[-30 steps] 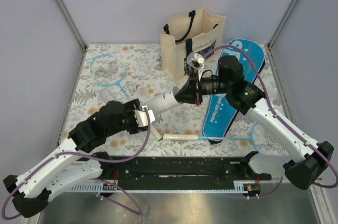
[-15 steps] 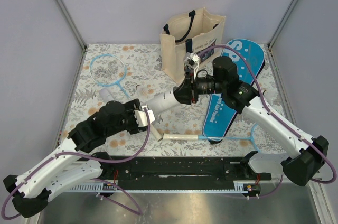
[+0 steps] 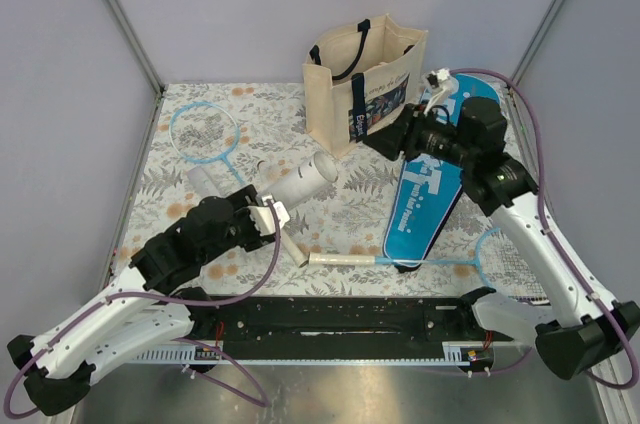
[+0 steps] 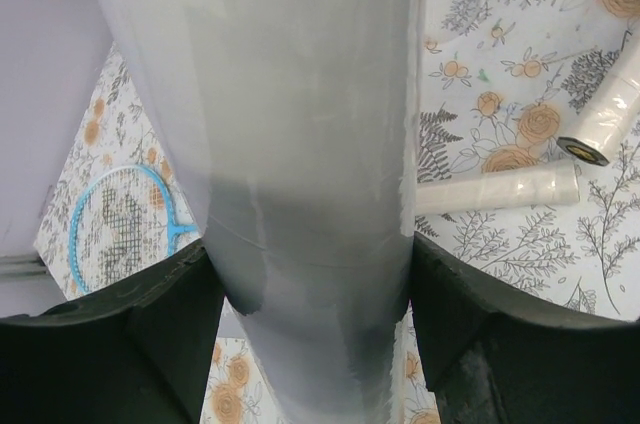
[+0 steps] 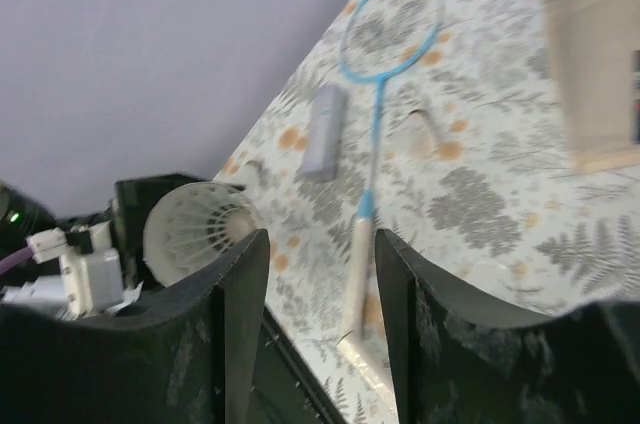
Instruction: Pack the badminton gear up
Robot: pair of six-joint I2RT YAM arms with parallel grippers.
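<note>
My left gripper [image 3: 263, 218] is shut on the long white tube [image 3: 298, 182], which slants up and to the right from it. In the left wrist view the tube [image 4: 300, 144] fills the space between both fingers [image 4: 150, 329]. My right gripper [image 3: 380, 139] hangs open and empty to the right of the tube's mouth, over the top of the blue case [image 3: 430, 189]. Its wrist view looks into the tube's open end [image 5: 200, 234], where a white shuttlecock sits. One light-blue racket [image 3: 205, 131] lies at the back left. The other racket [image 3: 345, 259] lies near the front, its head to the right of the case.
The cream tote bag [image 3: 360, 69] stands upright at the back centre, just left of my right gripper. A small grey cap [image 3: 203, 180] lies beside the back-left racket. The metal frame posts [image 3: 120, 19] fence in the flowered table cover [image 3: 345, 219].
My right gripper has opened and drawn back from the tube's mouth, up and to the right toward the tote bag. The left gripper keeps hold of the tube.
</note>
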